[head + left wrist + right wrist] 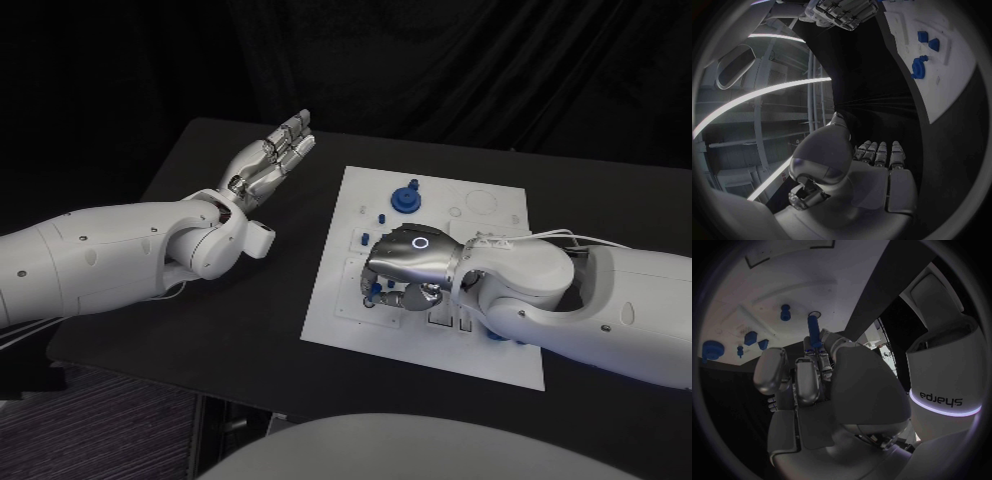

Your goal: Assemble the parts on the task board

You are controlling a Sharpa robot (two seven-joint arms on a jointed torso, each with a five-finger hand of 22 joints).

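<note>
- Risk assessment, right hand (415,262): it sits low over the near left part of the task board (498,352), fingers pinching a slim blue peg (813,331) whose tip points at the board
- Peg looks held near its end; a tilt at the hole could jam it or skid it across the white surface
- Pinch is narrow, so my guess is that side load on contact could twist the peg out of the fingers
- Blue gear part (408,198) stands near the board's far edge, small blue pieces (756,340) lie nearby; a sweep of the wrist could knock them
- Left hand (273,157) hovers over the table's far left corner, fingers straight and apart, holding nothing; no bracing, so the board may slide under a push
</note>
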